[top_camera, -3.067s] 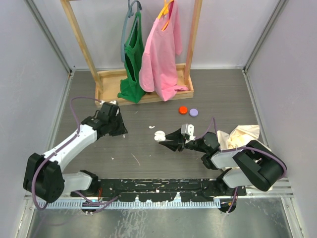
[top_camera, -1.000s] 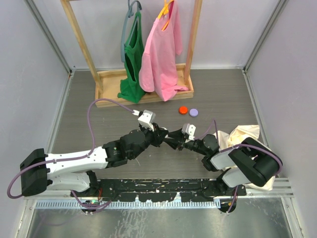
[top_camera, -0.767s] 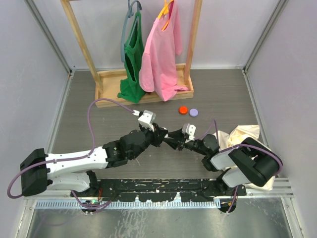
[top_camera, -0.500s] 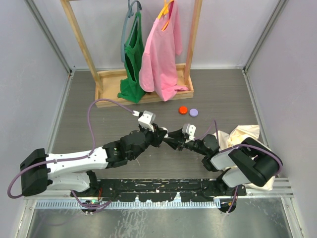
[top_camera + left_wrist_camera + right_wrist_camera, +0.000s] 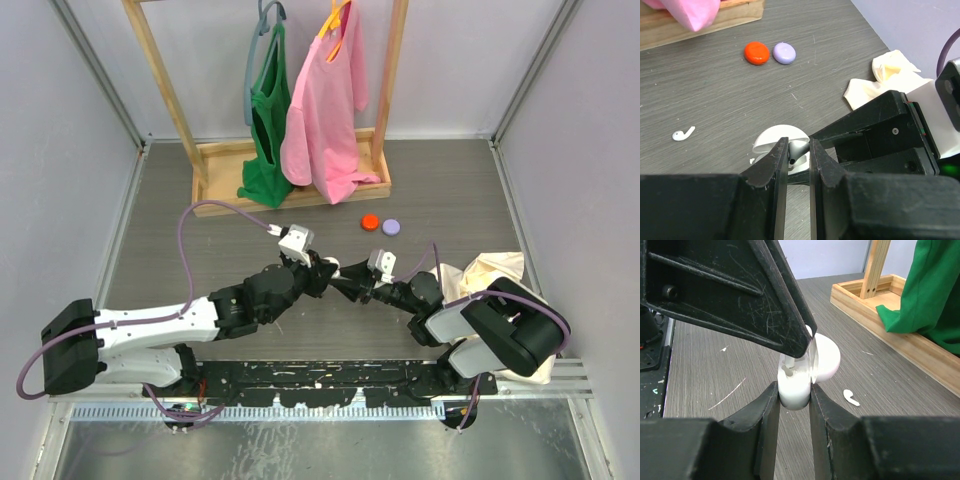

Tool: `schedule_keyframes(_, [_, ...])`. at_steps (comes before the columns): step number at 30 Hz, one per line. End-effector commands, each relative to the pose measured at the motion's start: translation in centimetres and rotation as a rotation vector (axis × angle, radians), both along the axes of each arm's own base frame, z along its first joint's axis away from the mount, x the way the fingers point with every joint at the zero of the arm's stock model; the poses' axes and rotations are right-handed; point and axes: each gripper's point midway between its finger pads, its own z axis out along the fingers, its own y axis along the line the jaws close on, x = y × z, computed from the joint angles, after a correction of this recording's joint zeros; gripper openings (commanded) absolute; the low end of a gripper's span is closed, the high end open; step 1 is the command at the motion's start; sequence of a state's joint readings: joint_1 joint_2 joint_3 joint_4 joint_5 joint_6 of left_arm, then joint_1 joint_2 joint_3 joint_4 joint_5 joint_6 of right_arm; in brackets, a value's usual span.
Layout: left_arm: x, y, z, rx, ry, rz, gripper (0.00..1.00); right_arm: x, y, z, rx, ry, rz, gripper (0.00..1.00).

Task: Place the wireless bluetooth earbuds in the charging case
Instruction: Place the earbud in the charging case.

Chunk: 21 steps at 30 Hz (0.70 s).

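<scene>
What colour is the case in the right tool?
White; the charging case shows best in the right wrist view.

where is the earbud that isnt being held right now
In the left wrist view the loose earbud lies on the table at the frame's left, apart from the open charging case and nearer the camera than the red cap.

The open case (image 5: 796, 390) stands under one earbud (image 5: 798, 149); second earbud (image 5: 683, 134) lies nearby.
</scene>
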<state>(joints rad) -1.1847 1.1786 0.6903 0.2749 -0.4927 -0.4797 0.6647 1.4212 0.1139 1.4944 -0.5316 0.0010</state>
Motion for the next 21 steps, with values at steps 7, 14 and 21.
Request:
schedule_keyframes(7, [-0.22, -1.32, 1.18, -0.069, -0.03, -0.025, 0.0, -0.07, -0.12, 3.15, 0.079, -0.119, -0.007, 0.01])
schedule_keyframes(14, [-0.16, -1.08, 0.88, -0.056, -0.027, -0.014, 0.03, -0.06, -0.15, 3.16, 0.08, -0.119, -0.009, 0.01])
schedule_keyframes(21, [-0.2, -0.76, 1.46, -0.066, -0.033, -0.01, 0.29, -0.07, -0.14, 3.14, 0.08, -0.118, -0.008, 0.01])
